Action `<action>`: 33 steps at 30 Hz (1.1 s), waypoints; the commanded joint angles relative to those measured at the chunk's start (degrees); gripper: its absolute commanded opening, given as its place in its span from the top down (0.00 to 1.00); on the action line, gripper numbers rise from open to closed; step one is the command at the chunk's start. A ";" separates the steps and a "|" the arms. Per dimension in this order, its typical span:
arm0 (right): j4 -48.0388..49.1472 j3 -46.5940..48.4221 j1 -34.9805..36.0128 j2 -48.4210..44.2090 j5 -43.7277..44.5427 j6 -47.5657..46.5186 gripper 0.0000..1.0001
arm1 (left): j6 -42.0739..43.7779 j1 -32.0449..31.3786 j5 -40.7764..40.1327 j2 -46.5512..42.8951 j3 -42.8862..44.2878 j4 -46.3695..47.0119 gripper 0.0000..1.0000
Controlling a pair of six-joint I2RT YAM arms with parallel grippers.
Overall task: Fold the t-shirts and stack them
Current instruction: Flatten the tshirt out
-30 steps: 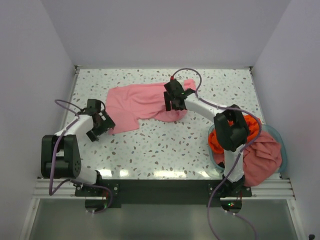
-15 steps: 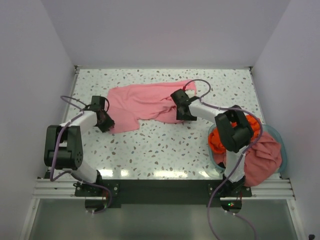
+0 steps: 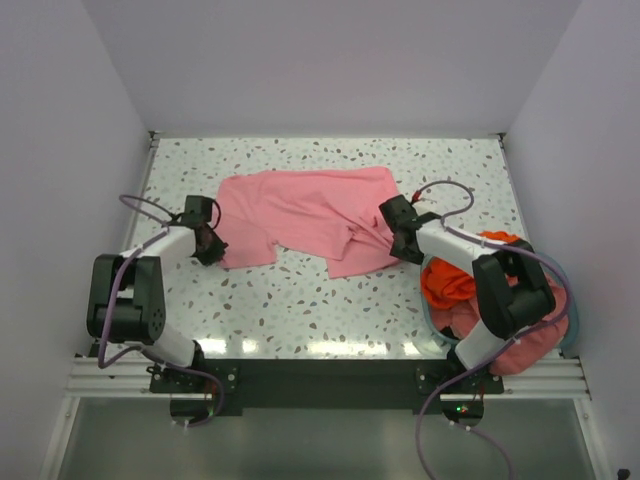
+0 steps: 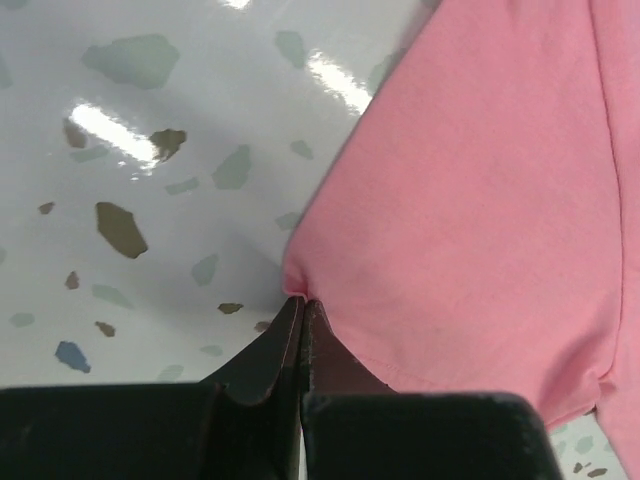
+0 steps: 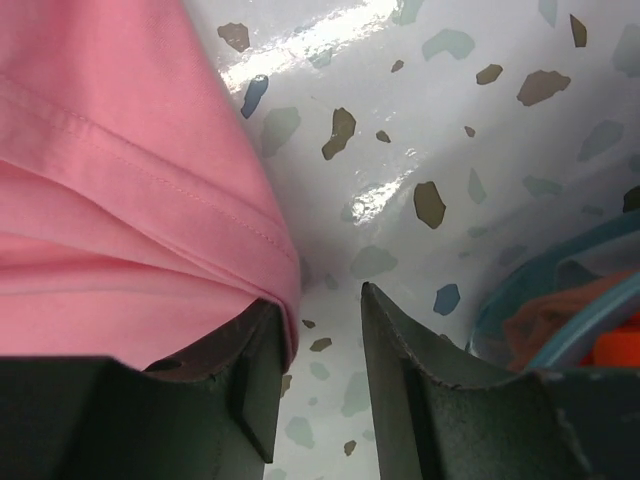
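Left gripper tight on corner of light pink cloth t-shirt; right gripper half-open at its hem, nothing clamped, on speckled worktop.

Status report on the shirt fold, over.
Left gripper jaws shut on edge of light pink cloth t-shirt. Right gripper jaws apart at its hem. Nothing lying on it.

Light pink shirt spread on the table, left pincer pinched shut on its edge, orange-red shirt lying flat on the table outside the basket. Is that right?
Not quite. The top view shows the orange-red shirt bunched inside the teal basket, not flat on the table. The rest holds: the light pink shirt is spread on the table, the left pincer pinched shut on its edge.
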 commanded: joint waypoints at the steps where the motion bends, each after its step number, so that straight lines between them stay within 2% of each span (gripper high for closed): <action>1: -0.99 0.60 -0.91 -2.52 2.16 -0.22 0.61 | -0.95 0.13 -5.28 -2.85 -1.19 -3.86 1.00; 4: -0.15 3.15 -1.35 -2.08 1.76 -5.56 0.51 | -1.04 0.22 -8.09 -4.08 -0.93 -5.18 1.00; 6: 3.19 3.34 -1.26 -2.69 -4.64 -10.12 0.44 | -1.22 0.74 -9.59 -4.52 -0.66 -5.62 1.00; 7: 5.47 3.17 -0.65 -3.04 -9.46 -10.50 0.34 | -1.22 1.09 -9.85 -4.44 -0.31 -5.88 1.00; 10: 4.36 4.73 4.33 -3.57 -8.73 -10.94 0.24 | -1.04 1.27 -9.15 -4.52 0.21 -5.89 1.00; 17: 5.31 7.64 17.53 -0.59 -10.21 -13.04 0.24 | 0.19 1.27 -6.78 -6.81 -0.31 -5.36 1.00; 22: 6.81 12.37 25.53 6.42 -10.75 -18.14 0.26 | 1.24 1.27 -5.90 -8.13 -0.57 -5.71 1.00; 30: 5.84 15.56 27.13 14.79 -7.67 -19.46 0.32 | 2.03 1.27 -3.00 -9.36 -1.19 -4.74 1.00; 33: 3.56 15.73 27.04 16.90 -6.26 -19.38 0.39 | 2.47 1.27 -1.42 -10.06 -1.45 -3.78 1.00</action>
